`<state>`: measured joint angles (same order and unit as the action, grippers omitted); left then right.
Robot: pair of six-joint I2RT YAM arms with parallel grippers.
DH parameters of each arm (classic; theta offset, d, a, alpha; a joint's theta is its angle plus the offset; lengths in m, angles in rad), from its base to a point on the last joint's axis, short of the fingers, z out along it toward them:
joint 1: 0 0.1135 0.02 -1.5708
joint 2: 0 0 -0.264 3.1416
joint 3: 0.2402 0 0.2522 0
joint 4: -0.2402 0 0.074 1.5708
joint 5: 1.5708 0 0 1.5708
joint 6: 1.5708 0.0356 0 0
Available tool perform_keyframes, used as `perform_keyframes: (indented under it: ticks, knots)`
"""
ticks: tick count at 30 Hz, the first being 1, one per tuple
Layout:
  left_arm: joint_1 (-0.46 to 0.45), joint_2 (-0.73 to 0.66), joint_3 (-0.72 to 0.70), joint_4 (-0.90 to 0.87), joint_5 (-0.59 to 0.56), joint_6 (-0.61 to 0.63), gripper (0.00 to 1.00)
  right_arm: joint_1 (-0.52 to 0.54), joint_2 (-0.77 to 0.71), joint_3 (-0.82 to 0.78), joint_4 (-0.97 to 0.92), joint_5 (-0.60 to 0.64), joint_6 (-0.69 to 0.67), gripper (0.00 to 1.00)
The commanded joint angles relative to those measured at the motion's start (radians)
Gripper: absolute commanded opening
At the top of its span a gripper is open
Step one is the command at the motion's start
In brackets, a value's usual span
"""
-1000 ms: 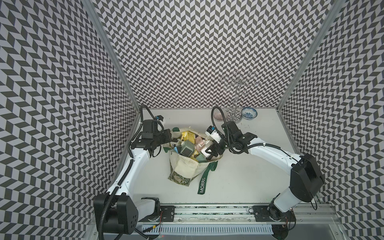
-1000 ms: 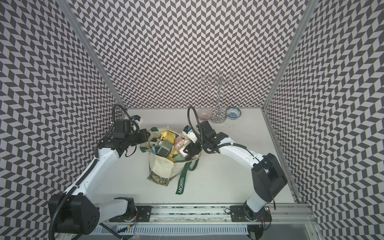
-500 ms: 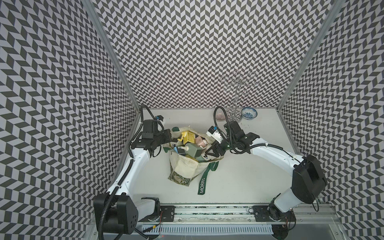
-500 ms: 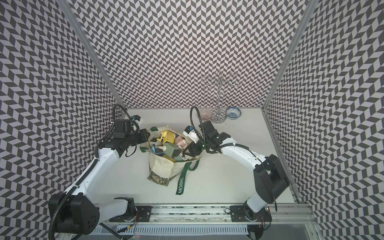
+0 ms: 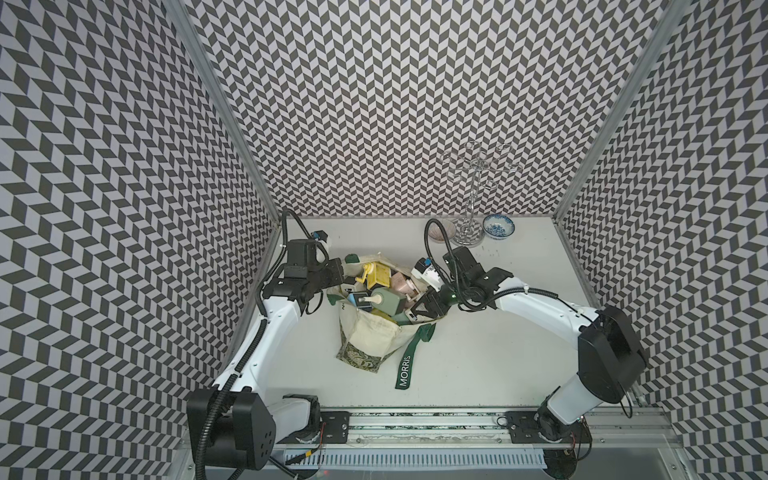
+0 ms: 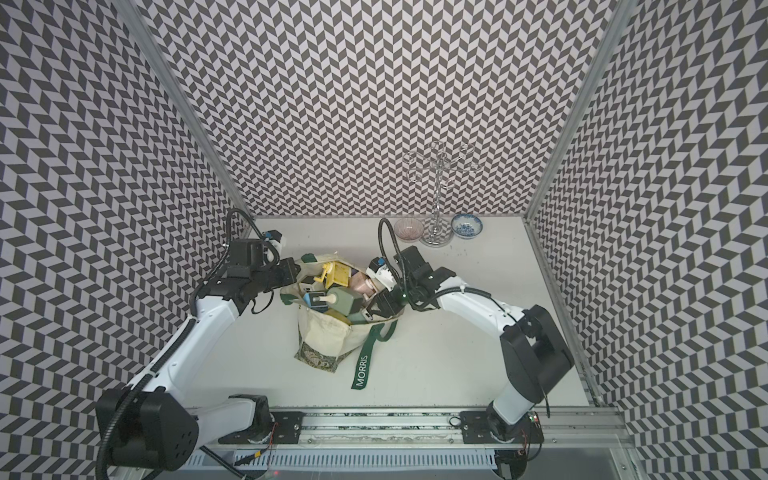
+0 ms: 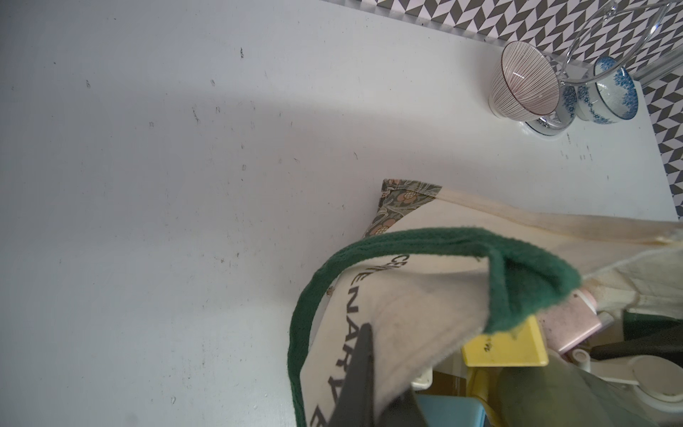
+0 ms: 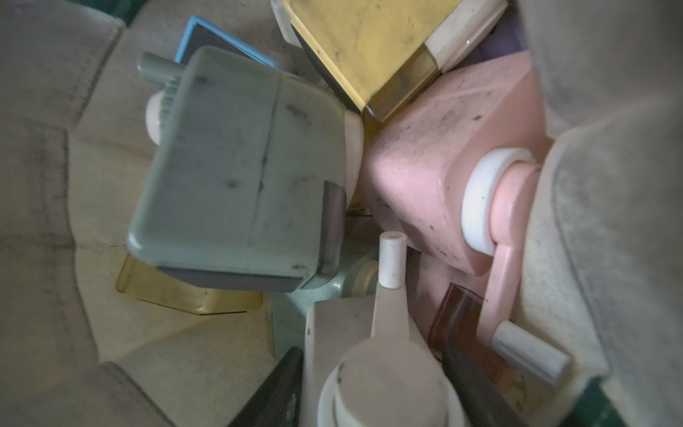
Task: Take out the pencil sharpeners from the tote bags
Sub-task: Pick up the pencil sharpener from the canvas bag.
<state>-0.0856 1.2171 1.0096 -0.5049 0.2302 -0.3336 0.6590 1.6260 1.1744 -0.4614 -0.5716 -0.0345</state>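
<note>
Room: chevron walls (image 5: pixel 395 104) on three sides and a bare white table (image 5: pixel 498 353). Nothing here softens a drop.
Left gripper (image 5: pixel 336 280): clamped shut on the bag's left rim, holding the mouth up. If that cloth slips free, the mouth sags over the pile and you lose your way in.
Bag (image 5: pixel 370 336): mid-table, mouth facing up, one strap (image 5: pixel 406 370) trailing on the table. It looks soft and light, so a hard pull may drag it along whole.
Sharpeners (image 5: pixel 380 277): heaped in the bag's open mouth, with none lying clear of it. The heap is loose. Lift one and the green sharpener (image 8: pixel 240 177) or another neighbour may tumble out or slide deeper.
Right gripper (image 5: pixel 422 309): inside the mouth, jaws either side of the beige sharpener (image 8: pixel 354 351). You cannot tell whether they bite yet. They sit by its round cap and crank, which I judge a poor hold, and it may twist loose. The pink sharpener (image 8: pixel 443 166) has its crank just beside one finger and could snag, as could the cloth.
Bowls (image 5: pixel 498 226) and stand (image 5: pixel 471 232): back right, well apart from the bag. A wide swing outward could strike them.
</note>
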Motion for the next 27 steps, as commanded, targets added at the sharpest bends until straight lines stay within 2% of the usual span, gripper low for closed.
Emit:
perform_keyframes:
  ticks: [1, 6, 13, 18, 21, 23, 27]
  knots:
    - [-0.007, -0.038, 0.026, 0.049, 0.007, 0.004, 0.00, 0.016, -0.002, 0.001, -0.004, 0.028, -0.002, 0.51]
    - [-0.008, -0.039, 0.025, 0.049, 0.005, 0.005, 0.00, 0.016, -0.041, 0.068, -0.038, 0.052, 0.019, 0.32]
    - [-0.009, -0.042, 0.027, 0.048, 0.005, 0.006, 0.00, 0.009, -0.134, 0.187, -0.119, 0.176, 0.055, 0.25]
    - [-0.008, -0.045, 0.026, 0.048, 0.006, 0.004, 0.00, -0.028, -0.206, 0.211, -0.129, 0.352, 0.104, 0.24]
    - [-0.013, -0.051, 0.029, 0.042, -0.011, 0.006, 0.00, -0.107, -0.210, 0.236, -0.171, 0.406, 0.108, 0.24]
    - [-0.016, -0.062, 0.028, 0.040, -0.039, 0.008, 0.00, -0.147, -0.195, 0.248, -0.198, 0.502, 0.097, 0.23]
    - [-0.016, -0.062, 0.028, 0.044, -0.022, 0.006, 0.00, -0.307, -0.109, 0.259, -0.224, 0.563, 0.084, 0.22]
